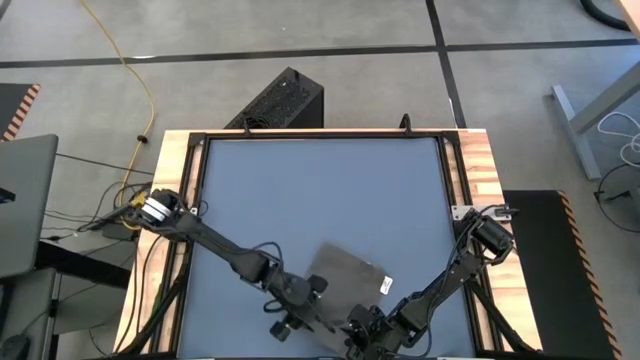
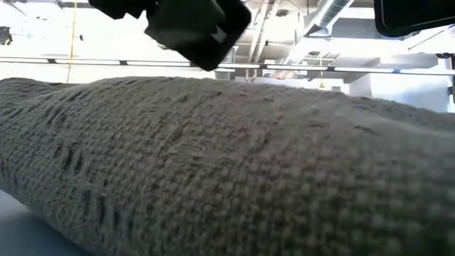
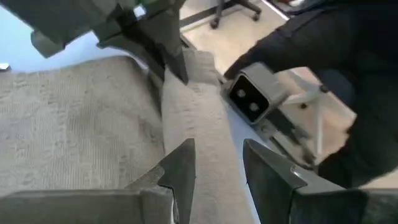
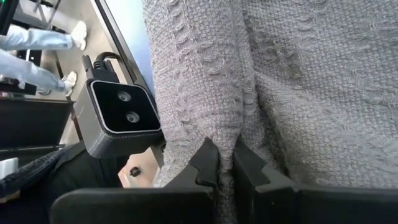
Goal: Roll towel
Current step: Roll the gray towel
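Observation:
The taupe towel (image 1: 345, 282) lies on the blue-grey table mat near the table's near edge, its white tag (image 1: 385, 285) on the right side. Its near edge is raised into a rolled ridge (image 3: 199, 124). My right gripper (image 4: 227, 169) is shut on that ridge at the towel's near right. My left gripper (image 3: 217, 171) stands open at the towel's near left, one finger on either side of the ridge, with a strip of mat showing beside it; whether it touches the cloth I cannot tell. In the low view the towel (image 2: 227, 171) fills most of the picture. My right gripper pinches the towel's raised ridge (image 4: 224, 134) between its two fingers (image 4: 208, 165), with several layers gathered in the gap. It comes slanting down from the table's near right. The rest of the towel lies flat on the mat.
The low camera's grey housing (image 4: 118, 112) stands at the table's near edge, close to the ridge. The mat (image 1: 320, 190) stretches away beyond the towel toward the far edge, framed by wooden borders (image 1: 480, 170). A black box (image 1: 285, 100) sits on the floor behind the table.

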`<state>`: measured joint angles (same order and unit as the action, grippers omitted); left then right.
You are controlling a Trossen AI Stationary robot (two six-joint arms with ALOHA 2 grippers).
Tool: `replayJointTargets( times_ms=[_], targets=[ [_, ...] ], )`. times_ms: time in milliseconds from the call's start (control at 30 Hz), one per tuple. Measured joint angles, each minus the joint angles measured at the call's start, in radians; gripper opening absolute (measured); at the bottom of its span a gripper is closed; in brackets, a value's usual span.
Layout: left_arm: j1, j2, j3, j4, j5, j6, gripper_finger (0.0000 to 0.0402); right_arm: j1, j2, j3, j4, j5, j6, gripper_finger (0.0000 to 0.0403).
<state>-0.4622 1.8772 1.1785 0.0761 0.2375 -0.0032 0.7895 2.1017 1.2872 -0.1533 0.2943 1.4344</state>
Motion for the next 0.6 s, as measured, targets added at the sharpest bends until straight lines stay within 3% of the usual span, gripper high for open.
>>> replayJointTargets(
  times_ms=[167, 333, 600],
  targets=[
    [0.005, 0.069, 0.0, -0.004, -0.037, -0.044, 0.0121, 0.0, 0.0, -0.001, 0.009, 0.0, -0.002, 0.0037],
    [0.015, 0.129, 0.0, 0.017, -0.006, -0.07, 0.0121, 0.0, 0.001, -0.001, 0.01, 0.0, -0.004, 0.0041],
    [0.029, 0.152, 0.002, 0.02, -0.018, -0.098, 0.0121, -0.007, -0.015, 0.003, 0.015, -0.032, -0.018, 0.0099]
  ],
)
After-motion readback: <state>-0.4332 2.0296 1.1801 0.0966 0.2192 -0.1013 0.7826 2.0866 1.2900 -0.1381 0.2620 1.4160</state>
